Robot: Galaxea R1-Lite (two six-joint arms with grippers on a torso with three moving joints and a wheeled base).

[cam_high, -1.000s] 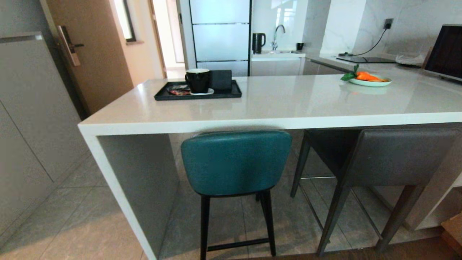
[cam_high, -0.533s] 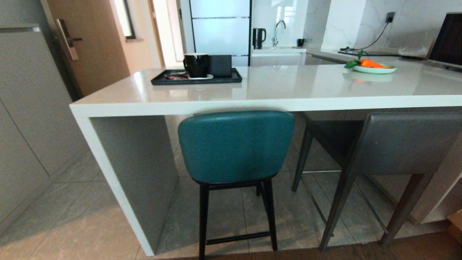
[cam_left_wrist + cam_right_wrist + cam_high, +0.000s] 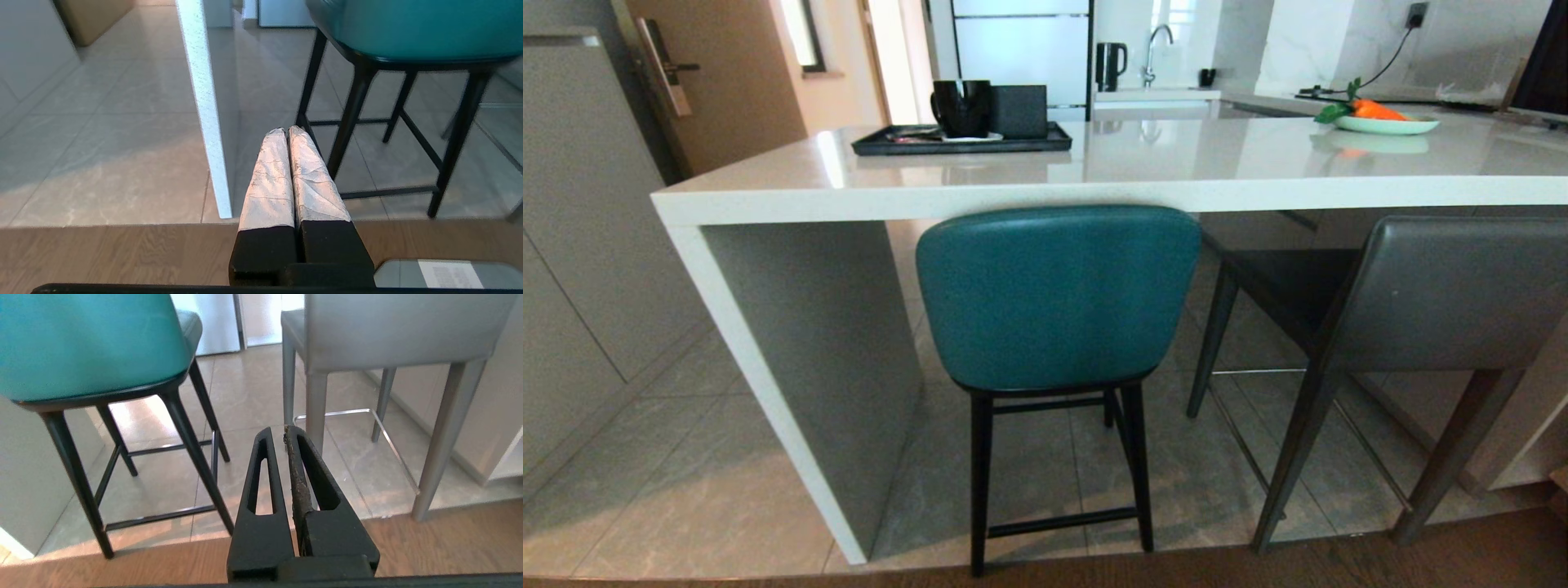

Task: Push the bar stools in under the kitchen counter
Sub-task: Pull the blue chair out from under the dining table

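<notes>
A glossy stone-like tabletop [image 3: 1176, 163] tops a smooth teal leather stool [image 3: 1058, 298] on matt black legs, a matt grey stool [image 3: 1445, 294] with chrome footrest, polished floor tiles [image 3: 686, 490] and wood-grain flooring [image 3: 102, 253].

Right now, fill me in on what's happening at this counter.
Nothing is being handled yet. The robot faces the counter with two stools before it: the teal stool sits with its back just under the counter's edge, and the grey stool stands to its right, angled. The left gripper and right gripper are both shut, empty, low in front of the stools, touching neither. On the counter sit a black tray and a plate.
</notes>
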